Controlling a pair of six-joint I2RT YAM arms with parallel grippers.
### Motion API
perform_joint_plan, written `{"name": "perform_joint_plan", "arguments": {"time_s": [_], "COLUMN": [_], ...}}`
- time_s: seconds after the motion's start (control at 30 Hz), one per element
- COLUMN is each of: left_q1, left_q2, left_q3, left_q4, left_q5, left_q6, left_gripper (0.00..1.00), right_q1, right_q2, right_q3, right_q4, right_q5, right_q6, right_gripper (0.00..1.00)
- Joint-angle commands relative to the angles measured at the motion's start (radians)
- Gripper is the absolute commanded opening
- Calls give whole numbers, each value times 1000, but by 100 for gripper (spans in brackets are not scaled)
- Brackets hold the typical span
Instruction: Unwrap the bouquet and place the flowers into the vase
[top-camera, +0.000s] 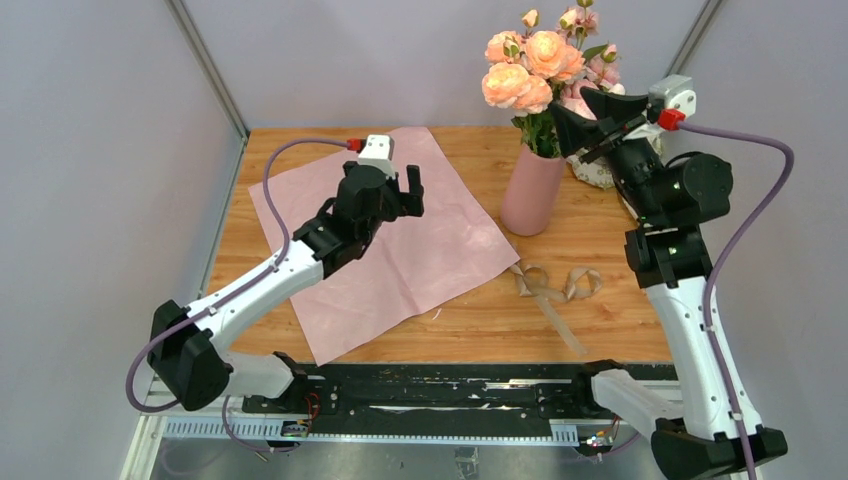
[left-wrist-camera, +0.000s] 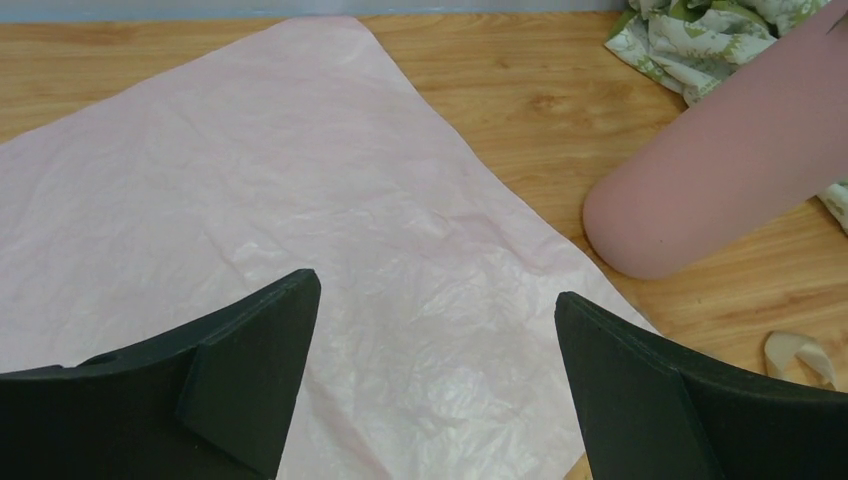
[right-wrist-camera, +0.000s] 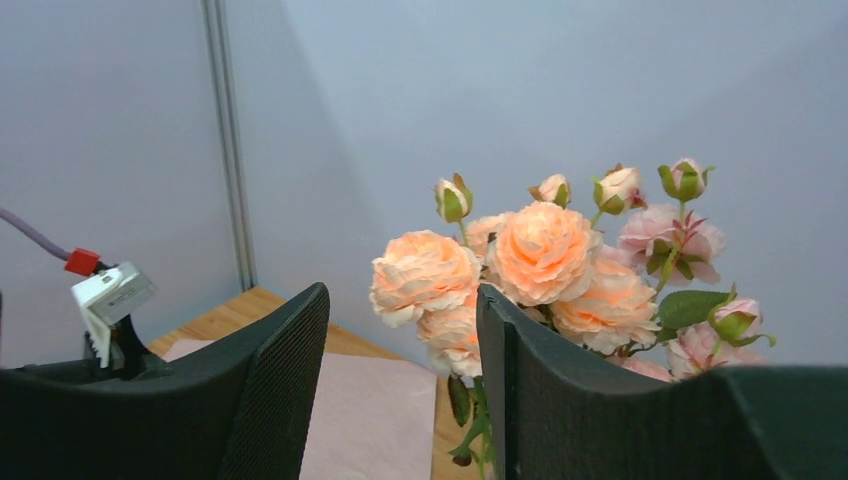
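The flowers (top-camera: 535, 70) stand in the vase (top-camera: 531, 190), at about one o'clock on the worktop (top-camera: 610, 320), their stems down inside the rim and their heads fanned out above it. The wrapping paper (top-camera: 400, 250) lies flat and open toward ten o'clock. The ribbon (top-camera: 555, 285) lies loose at five o'clock from the vase.

The right gripper (top-camera: 580, 115) hangs at the vase's three o'clock, level with the leaves. Its jaws are spread and pinch nothing I can see. The left gripper (top-camera: 400, 192) hovers over the paper with its jaws spread wide and empty.

As I judge it, the task is all but done. The bunch looks light but top-heavy, with thin stems and soft blooms that would crush or shed. Any straightening should grip the stems just above the rim, never the heads. The vase is tall and narrow, so a sideways push on the stems could tip it. Crumpled patterned paper (left-wrist-camera: 700, 40) sits just behind it.
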Motion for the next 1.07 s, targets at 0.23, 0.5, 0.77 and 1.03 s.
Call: {"name": "perform_joint_plan", "arguments": {"time_s": [0.23, 0.5, 0.77, 1.03], "left_q1": [-2, -2, -2, -2], "left_q2": [-187, -318, -321, -312], "left_q3": [-119, -208, -206, -207], "left_q4": [-6, -20, -45, -44], "left_q5": [-79, -137, -140, -117], "left_q6": [-13, 6, 10, 19], "left_gripper": [100, 100, 100, 100], "right_q1": [333, 399, 398, 399], "right_q2": [-7, 83, 135, 134], "right_q3": [-194, -253, -293, -295], "right_q4": [-64, -69, -43, -61], "right_q5": [76, 143, 149, 174], "right_q6": [-73, -85, -66, -79], "right_gripper": [63, 64, 64, 64]}}
